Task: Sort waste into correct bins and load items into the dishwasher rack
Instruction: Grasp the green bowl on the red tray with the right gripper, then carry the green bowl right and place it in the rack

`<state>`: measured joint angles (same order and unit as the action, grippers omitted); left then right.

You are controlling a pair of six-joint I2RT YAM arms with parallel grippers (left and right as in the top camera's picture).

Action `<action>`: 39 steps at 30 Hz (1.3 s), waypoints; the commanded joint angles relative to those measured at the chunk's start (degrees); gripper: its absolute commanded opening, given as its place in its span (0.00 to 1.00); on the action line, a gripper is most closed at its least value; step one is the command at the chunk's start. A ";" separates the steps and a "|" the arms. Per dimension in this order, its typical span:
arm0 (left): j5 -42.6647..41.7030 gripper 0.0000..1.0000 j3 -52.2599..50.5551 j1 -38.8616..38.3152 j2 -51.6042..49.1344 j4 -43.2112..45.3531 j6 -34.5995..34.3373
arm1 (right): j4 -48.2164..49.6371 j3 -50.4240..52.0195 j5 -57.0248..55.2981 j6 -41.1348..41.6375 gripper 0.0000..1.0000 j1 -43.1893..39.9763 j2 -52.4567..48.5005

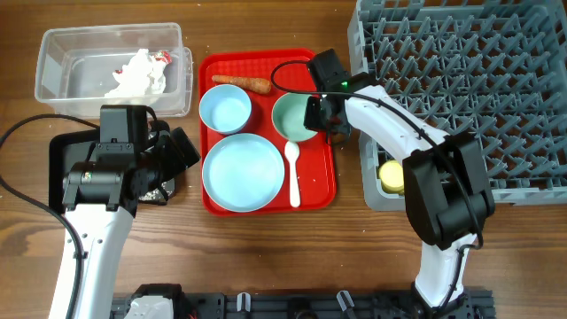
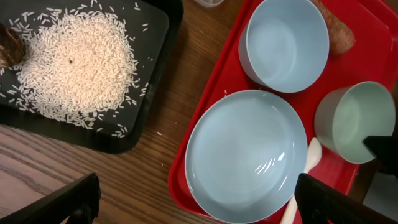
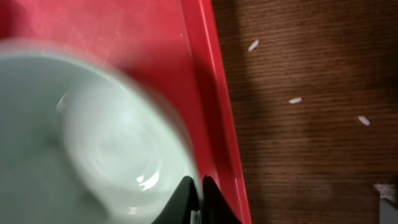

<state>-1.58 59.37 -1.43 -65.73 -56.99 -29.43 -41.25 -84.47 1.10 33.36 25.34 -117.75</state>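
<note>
At upper centre of the overhead frame, the small round mint-white bowl [image 1: 291, 115] sits on the red serving tray [image 1: 314, 182], its thin right-hand rim pinched by the nearly shut right gripper [image 3: 198, 193]; it looks light, stiff and slippery, while the left gripper [image 1: 177, 152] hangs wide open, empty.

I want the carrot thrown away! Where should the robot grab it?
Probably around its middle, straight down from above. The carrot lies flat along the red tray's back rim, so the open left pincer should close across its thin width. The blue bowl sits close beside it, leaving little finger room. The right pincer is pinching the mint bowl's rim.
</note>
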 commanded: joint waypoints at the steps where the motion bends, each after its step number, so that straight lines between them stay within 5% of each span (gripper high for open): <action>1: 0.61 1.00 0.22 0.33 -0.35 0.15 0.70 | -0.44 -0.39 -1.07 -1.90 0.04 0.11 -0.07; 8: 2.75 1.00 0.22 0.33 -0.35 0.20 0.70 | -9.09 -5.97 -12.68 -8.41 0.04 0.07 11.78; 13: 2.73 1.00 0.22 0.33 -0.35 0.13 0.68 | -4.70 -7.19 -51.06 -12.09 0.04 0.07 24.74; 15: 2.73 1.00 0.22 0.33 -0.35 0.13 0.70 | 5.70 -7.04 -61.44 -25.88 0.04 -0.61 24.85; 18: 2.73 1.00 0.22 0.33 -0.35 0.15 0.68 | 22.12 -6.91 -61.92 -45.48 0.04 -4.76 21.55; 25: 2.73 1.00 0.22 0.33 -0.35 0.15 0.70 | 44.72 -6.91 -61.29 -76.35 0.05 -11.87 8.92; 31: 2.73 1.00 0.22 0.33 -0.35 0.15 0.70 | 54.40 -6.91 -60.89 -80.87 0.04 -12.04 -0.15; 39: 2.73 1.00 0.22 0.33 -0.33 0.15 0.70 | 54.14 -6.91 -57.59 -80.13 0.05 -11.54 -5.97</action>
<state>0.16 59.37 -1.43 -65.80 -56.97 -29.41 12.82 -91.29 -58.11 -47.27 13.08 -121.91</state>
